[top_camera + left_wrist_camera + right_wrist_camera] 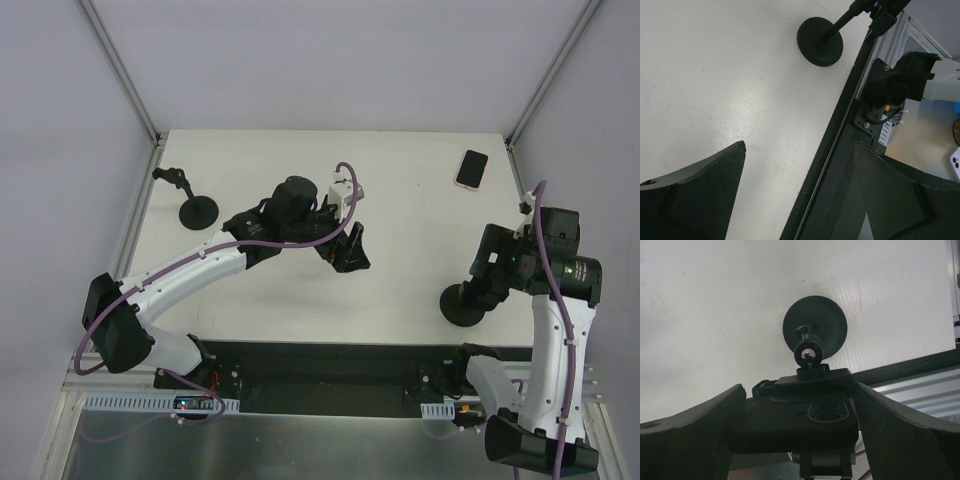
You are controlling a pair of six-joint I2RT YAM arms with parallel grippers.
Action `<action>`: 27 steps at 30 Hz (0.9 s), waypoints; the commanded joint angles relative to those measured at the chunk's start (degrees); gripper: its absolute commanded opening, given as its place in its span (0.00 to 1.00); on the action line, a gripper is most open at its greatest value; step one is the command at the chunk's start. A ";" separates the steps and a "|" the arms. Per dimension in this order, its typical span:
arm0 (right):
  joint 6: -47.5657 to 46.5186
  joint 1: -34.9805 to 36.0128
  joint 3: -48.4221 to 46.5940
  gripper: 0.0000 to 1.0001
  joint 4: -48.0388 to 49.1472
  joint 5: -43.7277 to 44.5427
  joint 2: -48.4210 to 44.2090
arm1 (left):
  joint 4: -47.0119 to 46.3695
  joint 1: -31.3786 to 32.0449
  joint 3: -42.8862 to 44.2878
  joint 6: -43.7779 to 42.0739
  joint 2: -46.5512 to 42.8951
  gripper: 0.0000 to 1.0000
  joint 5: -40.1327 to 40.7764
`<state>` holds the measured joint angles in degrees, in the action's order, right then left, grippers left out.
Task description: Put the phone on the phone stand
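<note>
Between the fingers of the right gripper (798,385) sits the black head of the right phone stand. Both fingers lie along its edges, but I cannot tell whether they clamp it. Its far end meets the stem of the stand (832,322) just ahead. Well beyond, a pink phone (471,168) lies on the table (400,180). The left gripper (800,143) is spread wide and empty.

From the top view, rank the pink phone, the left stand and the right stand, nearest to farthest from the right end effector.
1. Right stand: directly at the right end effector, near-right side.
2. Pink phone: far-right corner, lying flat.
3. Left stand: far-left side, clearly the most distant.
</note>
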<state>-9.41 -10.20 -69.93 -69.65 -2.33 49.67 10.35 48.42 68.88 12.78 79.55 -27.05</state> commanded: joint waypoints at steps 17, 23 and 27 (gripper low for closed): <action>21.87 0.44 0.50 0.01 12.86 21.36 1.20 | -1.74 0.62 -0.15 -0.12 -0.89 0.88 -1.43; 30.85 0.35 -9.58 0.01 15.24 35.34 11.65 | -1.56 0.88 -0.50 -0.91 -1.85 0.88 -0.11; 33.05 -0.17 -17.06 0.01 15.77 39.76 18.43 | -1.65 0.88 -0.59 -1.17 -2.03 0.88 0.06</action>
<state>17.89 -9.91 -76.79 -60.34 25.67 64.34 10.33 48.45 68.73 12.69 79.50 -26.94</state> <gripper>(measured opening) 0.772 0.880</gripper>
